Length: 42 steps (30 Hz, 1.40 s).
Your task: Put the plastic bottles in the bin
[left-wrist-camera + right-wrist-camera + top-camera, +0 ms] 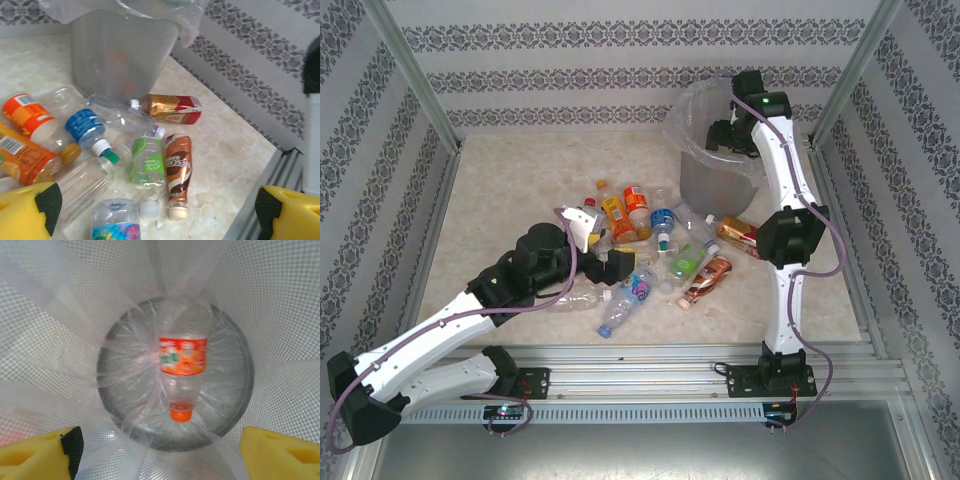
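Note:
The grey mesh bin (710, 178) with its clear bag stands at the back right. My right gripper (725, 135) hangs open above its mouth. In the right wrist view a clear bottle with an orange label and orange cap (182, 356) is down inside the bin (280, 315), free of the open right gripper (157, 450). Several bottles lie in a pile (650, 250) mid-table. My left gripper (603, 245) is open, raised at the pile's left. Ahead of the left gripper (156, 210) lie a brown bottle (178, 167), a green-labelled one (147, 162) and a blue-labelled one (85, 126).
The right arm's elbow (790, 235) stands just right of the pile, beside a red-gold bottle (738, 236). Metal rails (700, 355) run along the near edge, and patterned walls with frame posts close in the other sides. Bare table lies to the far left (510, 190).

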Available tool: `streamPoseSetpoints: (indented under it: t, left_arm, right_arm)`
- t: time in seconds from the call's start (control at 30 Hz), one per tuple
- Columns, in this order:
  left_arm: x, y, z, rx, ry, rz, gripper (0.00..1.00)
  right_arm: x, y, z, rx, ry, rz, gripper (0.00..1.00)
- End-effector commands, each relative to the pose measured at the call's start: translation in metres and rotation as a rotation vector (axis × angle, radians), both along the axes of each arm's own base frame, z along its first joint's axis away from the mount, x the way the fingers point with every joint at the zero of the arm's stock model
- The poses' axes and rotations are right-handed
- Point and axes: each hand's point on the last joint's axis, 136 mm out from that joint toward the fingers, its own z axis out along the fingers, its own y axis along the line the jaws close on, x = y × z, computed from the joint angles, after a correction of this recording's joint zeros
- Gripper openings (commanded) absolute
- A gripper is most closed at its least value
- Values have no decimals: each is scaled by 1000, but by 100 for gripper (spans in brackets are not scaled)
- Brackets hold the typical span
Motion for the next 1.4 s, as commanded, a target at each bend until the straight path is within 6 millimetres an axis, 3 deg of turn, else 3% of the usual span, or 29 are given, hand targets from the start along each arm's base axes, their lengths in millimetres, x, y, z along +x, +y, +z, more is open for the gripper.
streamPoseSetpoints:
  t: [0.0, 0.2, 0.37, 0.5, 0.6, 0.63, 0.8, 0.97, 1.17, 1.37]
  left_arm:
    - [1, 20, 8, 22, 35, 113, 100]
    - [3, 43, 5, 78, 64, 217, 100]
    - [0, 56, -6, 156, 103, 251, 100]
    - [-1, 63, -19, 235, 142, 265, 100]
    - [2, 71, -30, 301, 189, 301, 100]
    - [3, 71, -35, 310, 212, 301, 100]
    - [9, 77, -63, 325, 355, 312, 100]
    - [8, 86, -81, 379, 422, 326, 100]
    - [15, 108, -100, 375, 560, 393, 100]
    - [32, 133, -110, 361, 643, 455, 100]
  right_arm:
    - [-12, 2, 62, 39, -135, 15, 83]
    - [-33, 5, 111, 50, -260, 44, 83]
    - [-68, 11, 147, 44, -352, 73, 87]
    - [-105, 16, 164, 62, -413, 101, 89]
    - [-135, 20, 163, 97, -452, 109, 93]
    - [-146, 23, 154, 114, -448, 117, 98]
    - [-202, 38, 125, 210, -433, 165, 98]
    - [-245, 50, 99, 313, -452, 207, 98]
    - [-275, 46, 70, 391, -421, 160, 98]
    - [-286, 55, 48, 509, -400, 173, 98]
